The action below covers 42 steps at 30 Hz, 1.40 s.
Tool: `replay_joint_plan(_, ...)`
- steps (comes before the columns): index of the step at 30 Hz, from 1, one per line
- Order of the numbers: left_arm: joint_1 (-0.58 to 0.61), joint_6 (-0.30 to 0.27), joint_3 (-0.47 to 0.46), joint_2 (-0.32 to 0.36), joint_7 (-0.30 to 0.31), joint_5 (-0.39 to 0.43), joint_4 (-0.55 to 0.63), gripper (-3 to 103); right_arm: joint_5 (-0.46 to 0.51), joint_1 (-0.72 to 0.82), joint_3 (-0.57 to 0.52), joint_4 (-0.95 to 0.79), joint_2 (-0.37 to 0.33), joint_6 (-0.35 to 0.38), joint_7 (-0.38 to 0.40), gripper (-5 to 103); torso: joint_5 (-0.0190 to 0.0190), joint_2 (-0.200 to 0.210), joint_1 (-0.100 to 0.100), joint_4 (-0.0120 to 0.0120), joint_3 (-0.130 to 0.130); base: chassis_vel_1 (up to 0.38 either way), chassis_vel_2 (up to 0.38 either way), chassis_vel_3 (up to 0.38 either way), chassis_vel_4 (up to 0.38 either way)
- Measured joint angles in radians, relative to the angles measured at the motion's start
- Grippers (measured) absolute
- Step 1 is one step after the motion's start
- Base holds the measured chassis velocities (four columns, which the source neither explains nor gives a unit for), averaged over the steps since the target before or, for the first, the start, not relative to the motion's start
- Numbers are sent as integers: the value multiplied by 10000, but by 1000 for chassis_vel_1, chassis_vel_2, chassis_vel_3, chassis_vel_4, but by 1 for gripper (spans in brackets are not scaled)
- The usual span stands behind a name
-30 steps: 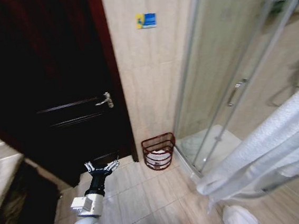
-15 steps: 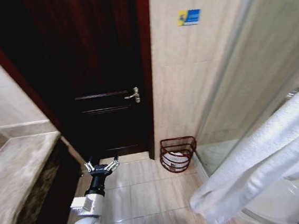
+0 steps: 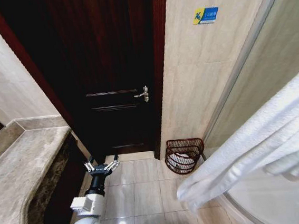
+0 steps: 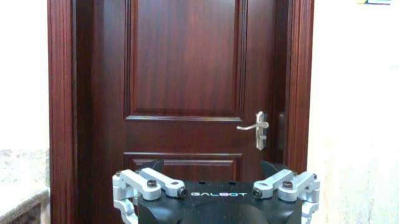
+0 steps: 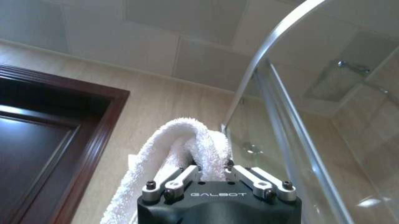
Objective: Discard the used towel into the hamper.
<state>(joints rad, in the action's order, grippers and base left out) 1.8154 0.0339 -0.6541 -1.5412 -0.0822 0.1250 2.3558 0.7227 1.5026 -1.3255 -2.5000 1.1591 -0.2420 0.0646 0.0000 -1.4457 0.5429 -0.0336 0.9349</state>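
The hamper (image 3: 184,155), a small dark red-brown openwork basket with something white inside, stands on the floor against the tiled wall, right of the door. A white towel (image 3: 258,138) hangs across the right of the head view, its lower end above the floor near the hamper. In the right wrist view my right gripper (image 5: 213,173) is shut on the towel (image 5: 181,149), which folds over its fingers. My left gripper (image 3: 102,167) is held low at the left, open and holding nothing, facing the door; the left wrist view shows it (image 4: 214,169) spread wide.
A dark wooden door (image 3: 108,68) with a metal handle (image 3: 141,94) is shut straight ahead. A marble counter (image 3: 17,167) runs along the left. The curved glass shower enclosure (image 3: 260,53) borders the right. Tiled floor (image 3: 138,190) lies between me and the hamper.
The whole picture has shifted: the camera has turned, so the door now sits ahead and the counter shows at left. Both arms keep their pose, the towel still held.
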Motion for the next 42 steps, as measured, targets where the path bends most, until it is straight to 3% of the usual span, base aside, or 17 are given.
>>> replay_joint_plan(17, -2, 0, 1, -1, 0, 0, 0, 100, -83, -130, 409, 0, -255, -120, -102, 12, -4, 2, 7, -3, 3, -127, 121, 120, -127)
replay_joint_plan(27, 0, 0, 0, -1, 0, 0, 0, 100, 228, -967, 569, 0, -1342, -82, -106, 12, 0, 3, -1, -1, 1, -64, 67, 59, -60)
replay_joint_plan(38, 0, 0, 0, -1, 0, 0, 0, 100, 366, -3294, 2424, 1151, -2854, -89, -42, 12, -2, 0, 3, -5, 1, 8, -13, -15, 2)
replay_joint_plan(42, -1, 0, 1, 0, 0, 0, 0, 100, 399, -3720, 2639, 1375, -3035, -29, 5, 12, -2, 0, 6, -4, 2, 0, 0, 0, 0)
